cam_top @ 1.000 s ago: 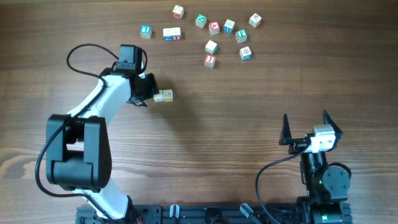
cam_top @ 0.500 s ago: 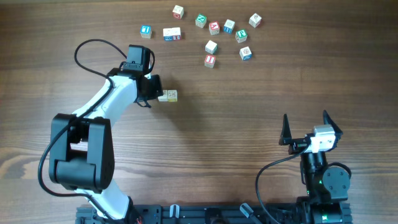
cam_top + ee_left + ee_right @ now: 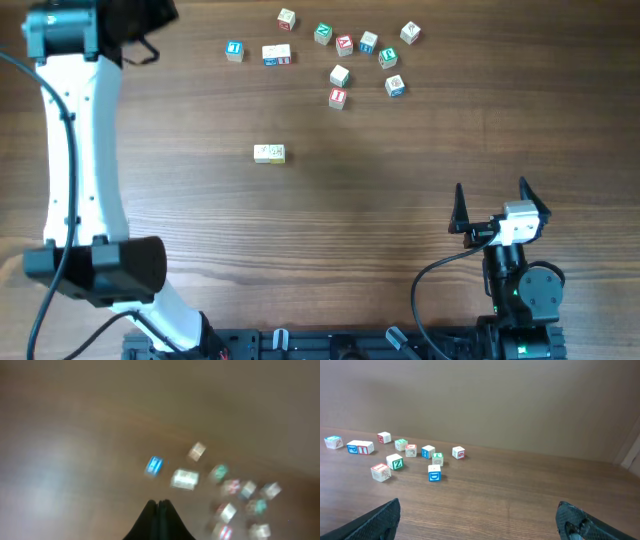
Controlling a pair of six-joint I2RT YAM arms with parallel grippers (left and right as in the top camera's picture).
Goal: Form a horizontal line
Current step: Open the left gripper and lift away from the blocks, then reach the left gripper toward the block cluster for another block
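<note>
Left-wrist view: heavily motion-blurred, so cube letters and edges cannot be read. The left gripper [image 3: 158,508] shows as a dark wedge at the bottom edge, its two fingertips pressed together and holding no object. In the overhead view the left arm [image 3: 80,150] stands close to the lens along the left side. Its wrist is cut off at the top-left corner, so that gripper is only partly seen from above. The horizontal line [image 3: 269,153] is a short row of two pale cubes touching side by side, left of centre on the table [image 3: 350,250] and well apart from both arms. Its printing is too faint to read, and it falls outside both wrist views. Loose cubes [image 3: 340,75] lie scattered near the far edge. They include a blue-faced cube [image 3: 234,50] and, just to its right, a second touching pair [image 3: 277,55]. The right gripper [image 3: 490,195] sits at the lower right, fingers spread wide and empty. In its own wrist view only the two fingertips show, one in each bottom corner, with the scattered cubes small in the distance.
</note>
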